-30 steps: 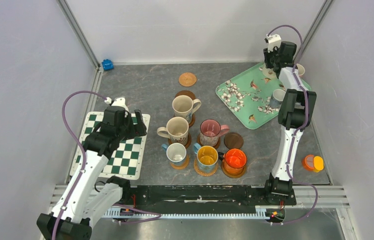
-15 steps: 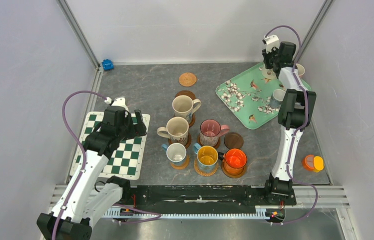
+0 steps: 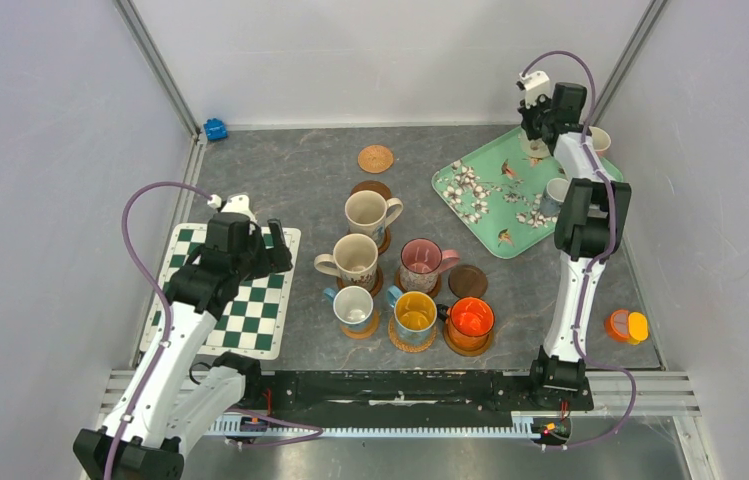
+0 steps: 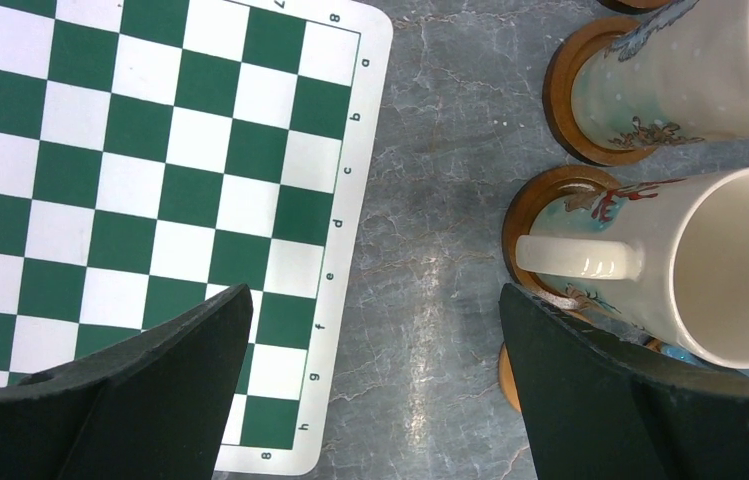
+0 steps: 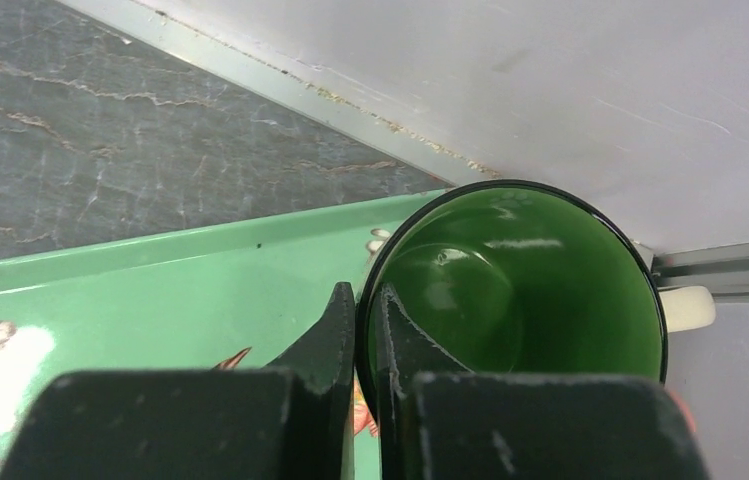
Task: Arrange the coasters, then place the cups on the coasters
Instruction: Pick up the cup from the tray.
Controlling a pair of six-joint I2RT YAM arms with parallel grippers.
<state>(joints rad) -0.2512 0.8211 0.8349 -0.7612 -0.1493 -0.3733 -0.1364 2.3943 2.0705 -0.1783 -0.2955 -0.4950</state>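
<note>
My right gripper (image 5: 368,310) is shut on the rim of a cup with a green inside (image 5: 520,280), one finger inside and one outside. This cup is at the far corner of the mint tray (image 5: 180,290). Six cups stand on brown coasters mid-table, among them a cream cup (image 3: 352,258), a pink cup (image 3: 420,262) and an orange cup (image 3: 470,320). Two brown coasters (image 3: 468,280) and a woven coaster (image 3: 375,158) lie bare. My left gripper (image 4: 372,295) hangs open over the edge of the checkered mat (image 4: 150,200), beside a cream cup (image 4: 710,270).
A small pale cup (image 3: 557,190) stands on the tray (image 3: 480,190), and another cup (image 3: 600,140) sits by the right wall. An orange container (image 3: 626,325) lies at the near right. A blue object (image 3: 215,128) sits in the far left corner.
My right gripper has closed onto the green-inside cup's rim, and its wrist has shifted slightly to the left. The left arm has not moved.
</note>
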